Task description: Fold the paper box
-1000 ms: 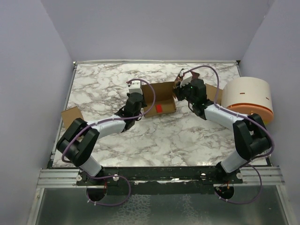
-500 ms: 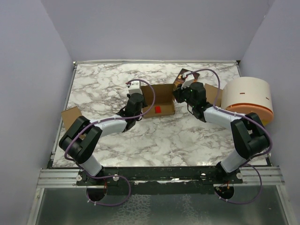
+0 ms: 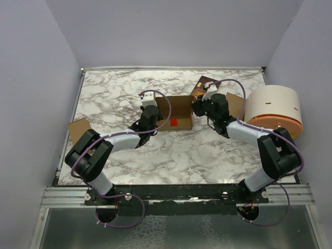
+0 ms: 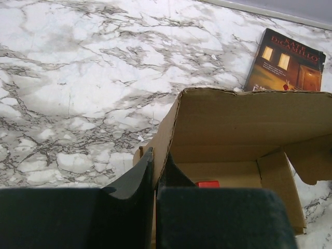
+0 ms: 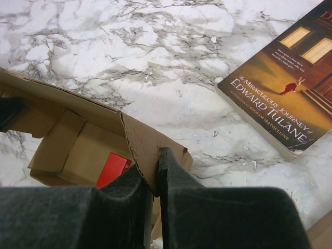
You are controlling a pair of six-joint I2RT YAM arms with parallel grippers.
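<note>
Where the overhead view looks down, we see the box [image 3: 179,110] standing open-topped near the middle of the marble table [image 3: 114,88]. The left gripper [image 3: 155,111] is at its left wall and the right gripper [image 3: 198,107] at its right wall. A book [image 3: 204,84] lies just behind the box's right corner, and a round white drum [image 3: 274,106] stands at the far right.

From the left wrist, we see that gripper's 2 dark fingers drawn narrow, with the box's left wall sandwiched between them. The card is matte tan, thin, with a slightly ragged top edge. A red patch [image 4: 207,183] shows on the floor inside.

From the right wrist, the other gripper is likewise pinched narrow on the right wall, just beside a creased, perforated corner. The glossy book lies apart on the veined stone.

We judge the box light and fairly stiff across its panels, yet ready to hinge at the creases. It would likely skate on the smooth marble and dent under a hard squeeze. The wall edges near the creases look like the best holds, with 1 gripper steadying while the other folds.
</note>
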